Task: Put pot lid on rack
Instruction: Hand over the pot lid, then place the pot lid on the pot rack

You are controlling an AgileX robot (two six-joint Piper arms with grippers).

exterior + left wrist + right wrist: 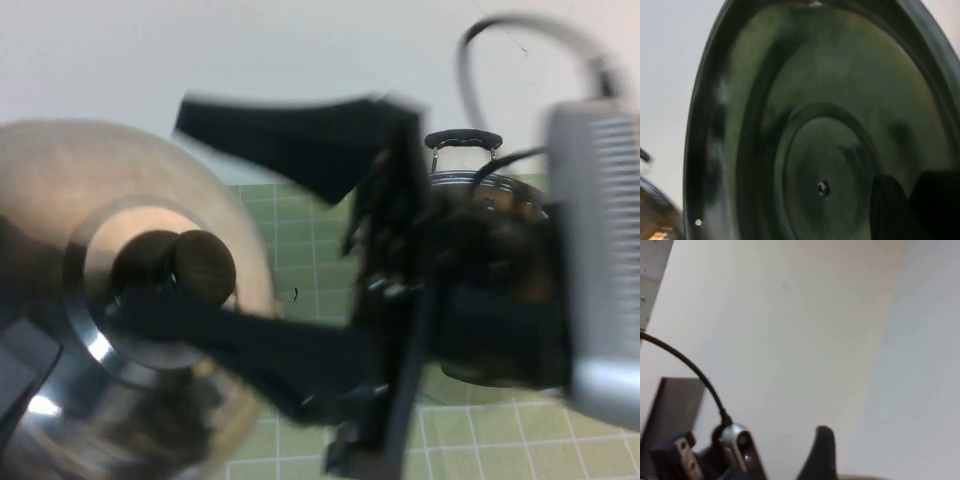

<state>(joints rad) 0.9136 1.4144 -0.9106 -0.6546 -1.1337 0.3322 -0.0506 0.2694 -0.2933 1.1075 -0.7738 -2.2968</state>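
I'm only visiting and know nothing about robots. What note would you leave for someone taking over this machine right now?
Left hand: raised, apparently gripping the pot lid at its edge, with one finger on the underside.
Right hand: raised mid-scene, fingers spread wide around the lid's black knob, not gripping.
Pot: on the table behind the right hand, uncovered.
Rack: not in any view.
Done: lid lifted off the pot.
Left: find the rack and stand the lid in it.

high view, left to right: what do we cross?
Round shiny stainless-steel pot lid with dark knob, held up close to the camera → black open pincer of the right arm, drawing back from the knob → deep steel pot with black handles → grey ribbed housing of the right arm. Left pincer not distinguishable.
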